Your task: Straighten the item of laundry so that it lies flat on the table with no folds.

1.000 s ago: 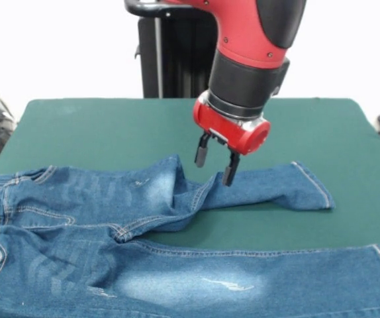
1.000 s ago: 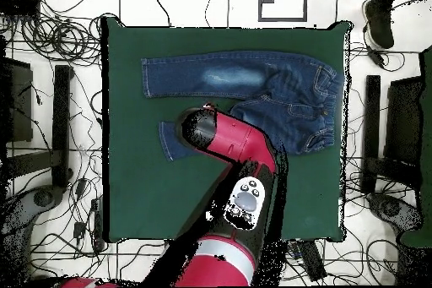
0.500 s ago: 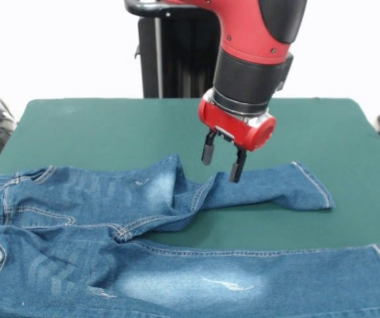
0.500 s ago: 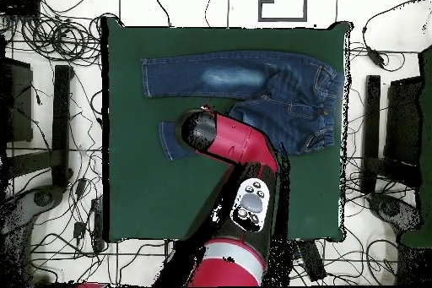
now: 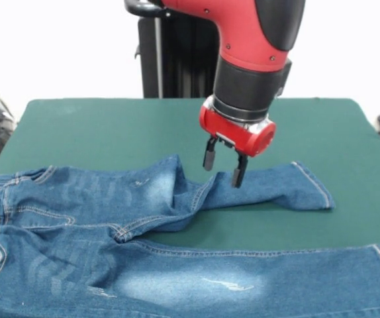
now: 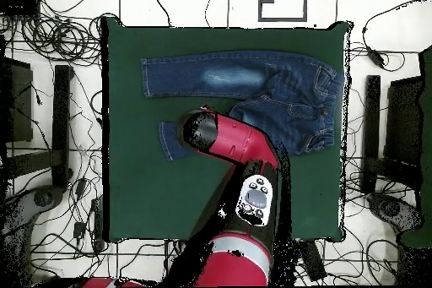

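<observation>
The jeans (image 5: 177, 245) are spread along the table (image 5: 97, 126)'s near side, one leg straight, the other buckled at a fold near the crotch. The gripper (image 5: 222, 171) is held released just above that leg; too shallow a pinch could deepen the fold.

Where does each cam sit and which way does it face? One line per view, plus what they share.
Front view: low, across the table, facing the robot; shows the arm's red and black end and the open gripper just above the bent leg of the jeans.
Overhead view: above, looking straight down; robot base at the bottom, arm reaching up over the jeans, gripper hidden beneath it.
Shared: green table, jeans, arm, turned half round between views.
</observation>
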Robot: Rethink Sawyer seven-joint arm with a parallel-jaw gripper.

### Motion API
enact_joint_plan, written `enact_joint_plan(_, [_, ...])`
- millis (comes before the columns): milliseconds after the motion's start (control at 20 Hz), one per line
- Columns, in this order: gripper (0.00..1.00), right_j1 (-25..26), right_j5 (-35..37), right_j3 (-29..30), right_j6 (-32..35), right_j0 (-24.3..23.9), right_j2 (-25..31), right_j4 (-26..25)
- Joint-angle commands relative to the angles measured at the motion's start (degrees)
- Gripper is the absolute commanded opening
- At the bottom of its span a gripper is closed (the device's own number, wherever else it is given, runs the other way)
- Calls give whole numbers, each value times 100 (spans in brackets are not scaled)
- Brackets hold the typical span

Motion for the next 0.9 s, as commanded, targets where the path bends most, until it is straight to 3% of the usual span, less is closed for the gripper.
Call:
enact_joint_plan(50, [100,482,-495,384,386,-52,807,-260])
enact_joint_plan(900, [100,569,-796,469,484,-179,929,-503])
